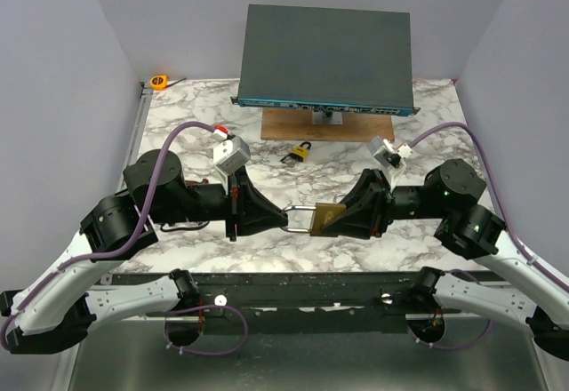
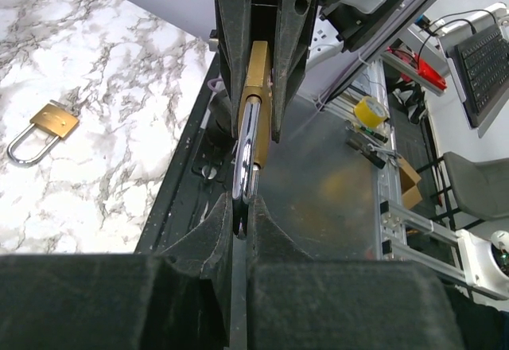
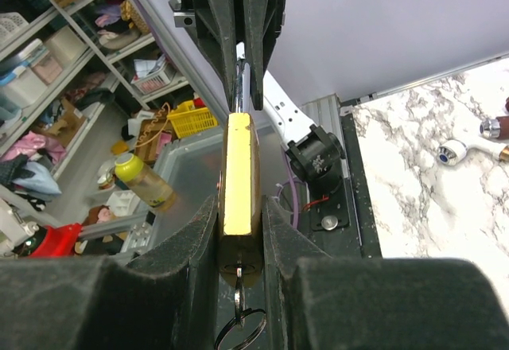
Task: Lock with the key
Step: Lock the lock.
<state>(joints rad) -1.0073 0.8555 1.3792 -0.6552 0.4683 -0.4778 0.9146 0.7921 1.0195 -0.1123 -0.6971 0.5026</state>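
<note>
A brass padlock [image 1: 327,217] hangs in the air between my two grippers, near the table's front edge. My left gripper [image 1: 284,218] is shut on its silver shackle [image 2: 247,147], seen edge-on in the left wrist view between the pads [image 2: 215,231]. My right gripper [image 1: 336,217] is shut on the brass body [image 3: 238,179], which sits between its pads [image 3: 195,239]. The key [image 3: 239,289] is in the keyhole at the body's end, with a key ring [image 3: 238,336] hanging from it.
A second small padlock [image 1: 300,153] lies on the marble table [image 1: 178,111] behind the grippers; another shows in the left wrist view [image 2: 44,131]. A grey flat box [image 1: 324,53] stands on a wooden board [image 1: 293,126] at the back. An orange tape measure [image 1: 159,81] lies at the back left.
</note>
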